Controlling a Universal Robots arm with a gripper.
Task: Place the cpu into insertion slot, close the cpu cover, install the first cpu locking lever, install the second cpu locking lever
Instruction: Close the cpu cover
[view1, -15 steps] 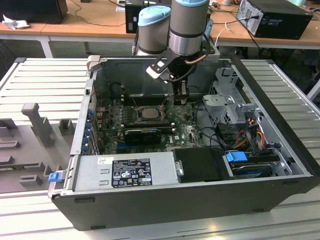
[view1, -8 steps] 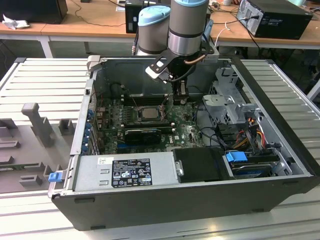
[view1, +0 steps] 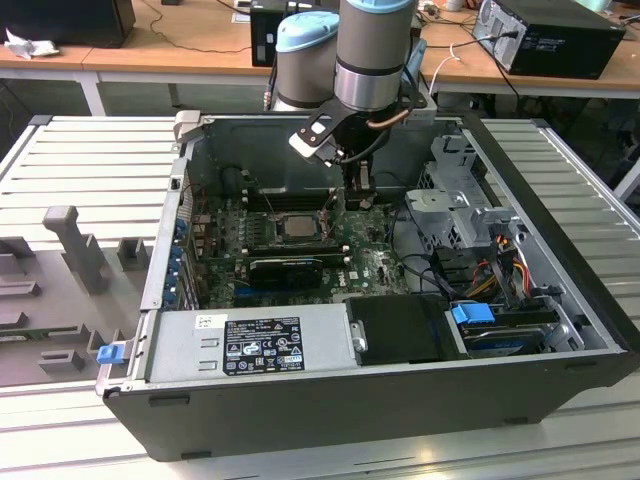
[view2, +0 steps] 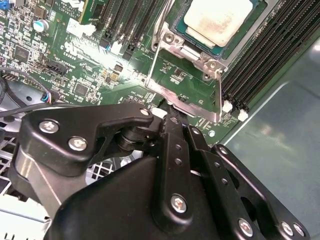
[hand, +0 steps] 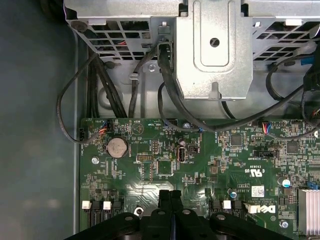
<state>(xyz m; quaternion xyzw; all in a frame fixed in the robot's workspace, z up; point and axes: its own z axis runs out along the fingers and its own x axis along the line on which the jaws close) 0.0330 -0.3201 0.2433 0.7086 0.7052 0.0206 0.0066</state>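
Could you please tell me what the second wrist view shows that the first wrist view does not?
The second wrist view shows the cpu seated in the insertion slot, with the cpu cover open beside it. The first wrist view shows a coin battery and a metal drive cage. Both wrist views show the shut gripper over the green board.

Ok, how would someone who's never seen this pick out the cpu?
Look inside the open computer case, at the green motherboard. Near its middle lies the cpu, a flat square with a dull silver top; the neighbouring card is long and black.
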